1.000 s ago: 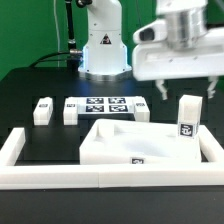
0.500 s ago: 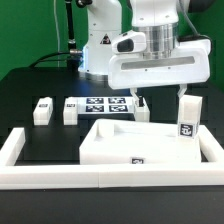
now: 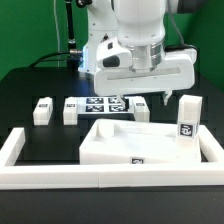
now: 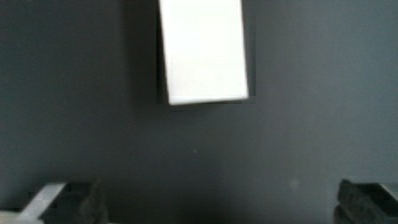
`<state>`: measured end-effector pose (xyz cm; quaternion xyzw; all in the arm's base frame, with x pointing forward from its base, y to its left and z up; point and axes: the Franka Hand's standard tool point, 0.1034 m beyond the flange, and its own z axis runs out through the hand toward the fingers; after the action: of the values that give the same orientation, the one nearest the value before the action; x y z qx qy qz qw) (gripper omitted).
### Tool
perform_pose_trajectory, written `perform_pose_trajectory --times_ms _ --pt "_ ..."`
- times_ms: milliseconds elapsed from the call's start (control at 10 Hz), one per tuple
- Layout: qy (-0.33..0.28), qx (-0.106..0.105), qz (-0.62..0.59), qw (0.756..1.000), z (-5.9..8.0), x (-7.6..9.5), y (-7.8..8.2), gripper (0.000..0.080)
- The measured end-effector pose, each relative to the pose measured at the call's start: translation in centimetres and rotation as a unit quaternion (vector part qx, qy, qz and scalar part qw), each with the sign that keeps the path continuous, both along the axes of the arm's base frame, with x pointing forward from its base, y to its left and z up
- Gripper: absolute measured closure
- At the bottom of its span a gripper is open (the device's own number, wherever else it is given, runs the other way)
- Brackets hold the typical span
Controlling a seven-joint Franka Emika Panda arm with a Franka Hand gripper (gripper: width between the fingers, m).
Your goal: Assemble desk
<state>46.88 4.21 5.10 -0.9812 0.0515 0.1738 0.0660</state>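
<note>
The white tray-like tabletop [image 3: 120, 140] lies inside the fence at the front. Three short white block legs lie behind it: two [image 3: 42, 110] [image 3: 70, 111] to the exterior view's left and one [image 3: 142, 108] next to the marker board. Another leg [image 3: 188, 118] stands upright at the tabletop's right corner. My gripper [image 3: 147, 97] hangs open and empty just above the leg next to the marker board. In the wrist view the gripper [image 4: 214, 205] is open, with dark fingertips [image 4: 63, 200] at the edges, and one white leg [image 4: 201, 50] lies on the black table ahead of them.
The marker board [image 3: 100, 106] lies flat between the legs. Long low white bars [image 3: 110, 178] fence the front and sides of the workspace. The robot base [image 3: 103, 55] stands at the back on the black table.
The gripper has swung from the exterior view's right toward the middle and come lower, now over the leg by the marker board. No part has moved.
</note>
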Motion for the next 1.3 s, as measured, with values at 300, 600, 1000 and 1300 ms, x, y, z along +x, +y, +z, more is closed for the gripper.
perform_pose_trajectory --times_ms 300,600,1000,1300 --pt "0.07 0.017 0.002 0.997 -0.3 -0.2 0.2 0.0151" --pt "0.188 0.026 0.019 0.982 -1.8 -1.4 0.2 0.0151" --pt "0.243 0.029 0.014 0.97 -2.4 -1.5 0.1 0.0151" --pt "0.258 0.024 0.008 0.966 -3.0 -2.4 0.3 0.0151"
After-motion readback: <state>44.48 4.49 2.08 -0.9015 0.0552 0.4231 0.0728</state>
